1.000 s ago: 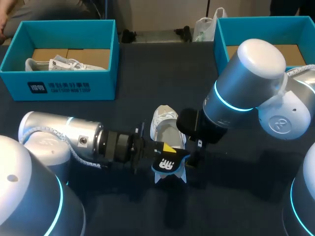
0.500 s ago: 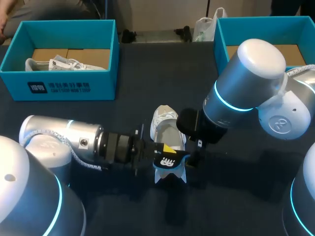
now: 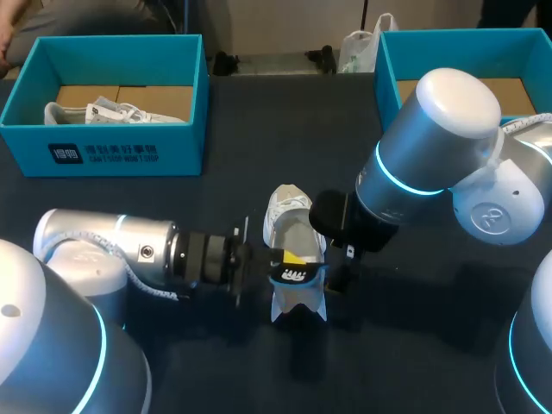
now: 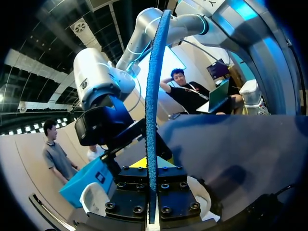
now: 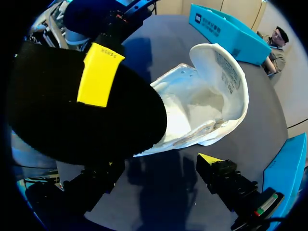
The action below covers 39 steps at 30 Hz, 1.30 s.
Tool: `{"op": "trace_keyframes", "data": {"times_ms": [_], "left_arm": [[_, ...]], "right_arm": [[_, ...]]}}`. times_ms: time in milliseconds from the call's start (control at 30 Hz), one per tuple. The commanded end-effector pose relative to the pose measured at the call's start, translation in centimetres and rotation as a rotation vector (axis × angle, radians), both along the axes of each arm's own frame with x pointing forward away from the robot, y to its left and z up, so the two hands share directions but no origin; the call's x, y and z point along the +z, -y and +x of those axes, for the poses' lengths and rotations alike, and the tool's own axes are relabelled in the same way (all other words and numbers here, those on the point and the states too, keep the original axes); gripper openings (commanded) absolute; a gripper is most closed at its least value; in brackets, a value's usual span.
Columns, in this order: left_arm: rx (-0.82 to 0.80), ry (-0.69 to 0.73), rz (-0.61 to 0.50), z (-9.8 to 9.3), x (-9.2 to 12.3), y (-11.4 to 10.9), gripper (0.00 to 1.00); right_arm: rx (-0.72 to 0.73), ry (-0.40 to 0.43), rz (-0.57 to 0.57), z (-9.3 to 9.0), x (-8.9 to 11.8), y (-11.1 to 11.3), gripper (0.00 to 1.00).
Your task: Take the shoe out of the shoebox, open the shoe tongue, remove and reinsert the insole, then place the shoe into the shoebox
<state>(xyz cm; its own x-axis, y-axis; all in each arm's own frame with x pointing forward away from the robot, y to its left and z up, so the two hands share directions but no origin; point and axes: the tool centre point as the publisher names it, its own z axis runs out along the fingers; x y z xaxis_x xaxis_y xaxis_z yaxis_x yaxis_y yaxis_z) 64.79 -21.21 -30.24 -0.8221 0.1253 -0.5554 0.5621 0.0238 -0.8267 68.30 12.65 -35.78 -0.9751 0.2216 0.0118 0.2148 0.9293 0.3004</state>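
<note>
My left gripper (image 3: 276, 260) clamps insole (image 3: 295, 278) edge-on over white shoe (image 3: 287, 217), mid-table. Right gripper (image 5: 156, 168) splayed, empty, just beside shoe. Risk, I judge: unbraced shoe skids at reinsertion, insole buckles at shoe mouth.

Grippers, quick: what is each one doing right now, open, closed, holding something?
Left gripper: closed on the insole.
Right gripper: open, holding nothing; the shoe lies just ahead of it.
</note>
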Motion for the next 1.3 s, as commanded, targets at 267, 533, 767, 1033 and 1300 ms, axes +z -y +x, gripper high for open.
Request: {"op": "trace_keyframes", "data": {"times_ms": [267,533,767,1033,1300], "left_arm": [[-0.006,0.003,-0.011,0.7,-1.2,0.2,0.0],[-0.018,0.008,-0.013,1.8,-2.4,0.3,0.0],[0.005,0.016,-0.009,2.7,-3.2,0.1,0.0],[0.017,0.015,0.002,3.9,-4.5,-0.2,0.0],[0.049,0.007,0.031,4.9,-5.6,-0.5,0.0]], "right_arm": [[-0.003,0.004,-0.002,-0.2,-0.1,-0.1,1.0],[-0.003,0.004,-0.002,-0.2,-0.1,-0.1,1.0],[-0.003,0.004,-0.002,-0.2,-0.1,-0.1,1.0],[-0.003,0.004,-0.002,-0.2,-0.1,-0.1,1.0],[-0.003,0.004,-0.002,-0.2,-0.1,-0.1,1.0]]}}
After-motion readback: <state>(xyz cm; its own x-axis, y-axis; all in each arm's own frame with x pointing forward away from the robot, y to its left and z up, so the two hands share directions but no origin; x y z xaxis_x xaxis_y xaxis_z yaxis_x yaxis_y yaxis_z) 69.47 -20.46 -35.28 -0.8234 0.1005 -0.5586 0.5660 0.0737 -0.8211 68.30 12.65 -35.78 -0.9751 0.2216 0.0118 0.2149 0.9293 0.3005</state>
